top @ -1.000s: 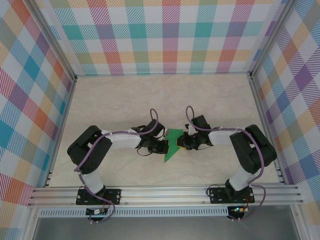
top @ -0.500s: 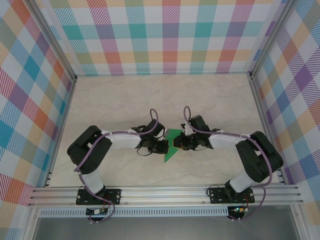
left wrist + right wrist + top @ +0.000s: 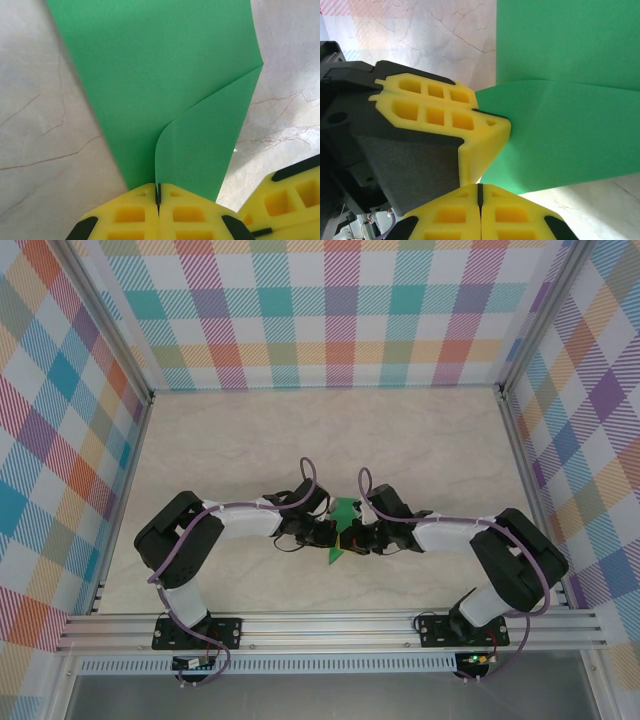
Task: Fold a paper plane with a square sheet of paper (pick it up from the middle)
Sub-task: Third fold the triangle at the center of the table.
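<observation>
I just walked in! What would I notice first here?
The bright green paper jumps out first, in the middle of the pale table. The left gripper pinches it shut, with the right gripper close beside. Colourful checked walls stand all around.

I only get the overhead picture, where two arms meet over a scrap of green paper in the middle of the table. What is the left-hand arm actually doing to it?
Observer: On the left wrist camera, the left gripper is shut on the near edge of the green paper.
Operator: Is the sheet lying flat?
Observer: No. Part of it is turned over into a flap, and the fold is soft and rounded, not pressed sharp.
Operator: And the other arm?
Observer: On the right wrist camera, the right gripper is shut too, with its tips right at the paper's edge. I cannot tell whether they pinch it.
</observation>
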Tool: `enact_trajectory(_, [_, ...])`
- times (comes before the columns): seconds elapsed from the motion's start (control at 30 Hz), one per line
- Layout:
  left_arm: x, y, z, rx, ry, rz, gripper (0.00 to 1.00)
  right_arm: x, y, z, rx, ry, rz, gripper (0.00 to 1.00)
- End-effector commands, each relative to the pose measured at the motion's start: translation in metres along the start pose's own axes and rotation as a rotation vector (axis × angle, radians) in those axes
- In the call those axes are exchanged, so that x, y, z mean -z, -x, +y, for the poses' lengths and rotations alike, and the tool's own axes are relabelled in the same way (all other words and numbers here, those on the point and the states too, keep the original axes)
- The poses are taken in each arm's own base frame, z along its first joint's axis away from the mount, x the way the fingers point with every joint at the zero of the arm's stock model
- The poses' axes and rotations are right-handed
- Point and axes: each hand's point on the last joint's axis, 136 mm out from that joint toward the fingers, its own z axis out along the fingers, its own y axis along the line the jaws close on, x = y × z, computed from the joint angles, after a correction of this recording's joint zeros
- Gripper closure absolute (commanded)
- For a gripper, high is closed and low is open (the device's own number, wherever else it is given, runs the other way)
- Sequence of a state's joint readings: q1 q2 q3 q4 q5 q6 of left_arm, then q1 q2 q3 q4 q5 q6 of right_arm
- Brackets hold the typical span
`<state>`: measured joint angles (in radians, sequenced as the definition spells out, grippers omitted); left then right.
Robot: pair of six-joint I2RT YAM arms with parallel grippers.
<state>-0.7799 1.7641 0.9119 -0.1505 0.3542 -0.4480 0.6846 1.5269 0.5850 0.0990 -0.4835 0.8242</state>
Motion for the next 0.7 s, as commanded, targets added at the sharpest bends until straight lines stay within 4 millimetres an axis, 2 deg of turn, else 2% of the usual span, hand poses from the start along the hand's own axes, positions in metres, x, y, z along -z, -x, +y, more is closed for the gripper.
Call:
enact_trajectory(0.0, [0.0,-0.013,0.023,0.014,0.072,0.038,1.0,-0.005,0.008,0.004,0.003,0.001,-0.017,0.94])
enact_trajectory(0.33, [-0.001,-0.016,0.024,0.013,0.076,0.042,1.0,-0.023,0.0,-0.028,-0.039,-0.065,0.007,0.94])
enact_trajectory(0.67, [-0.003,-0.017,0.025,0.013,0.078,0.047,1.0,-0.007,-0.005,-0.008,-0.009,-0.027,-0.029,0.92])
